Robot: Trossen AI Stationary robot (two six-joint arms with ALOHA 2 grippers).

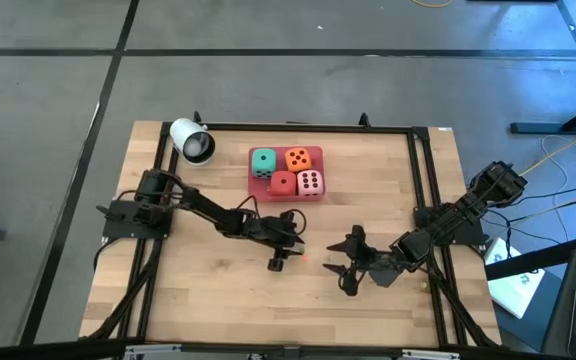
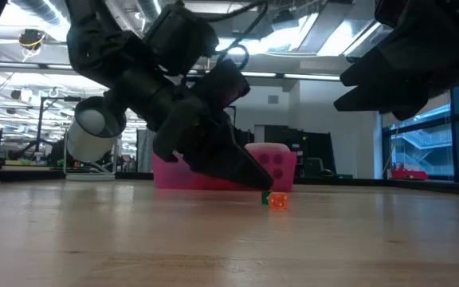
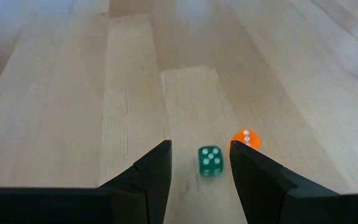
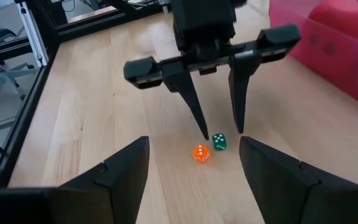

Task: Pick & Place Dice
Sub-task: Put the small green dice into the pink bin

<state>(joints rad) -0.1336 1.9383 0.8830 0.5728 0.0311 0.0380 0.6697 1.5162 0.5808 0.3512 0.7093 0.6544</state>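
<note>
The left gripper (image 4: pixel 219 132) is tipped down at the worktop (image 1: pixel 208 290), fingers (image 3: pixel 151 171) apart astride a small green die (image 3: pixel 210 160), not clamping it. An orange die (image 3: pixel 245 138) sits just outside one finger. The right gripper (image 1: pixel 346 268) hovers near, fingers spread and empty. Farther off, four big dice (image 1: pixel 286 171) sit in the pink tray (image 1: pixel 253 183). No writing readable.

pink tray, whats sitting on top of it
Four big dice sit on the pink tray: teal, orange, red, pale pink. The tray floor under them is hidden.
</note>
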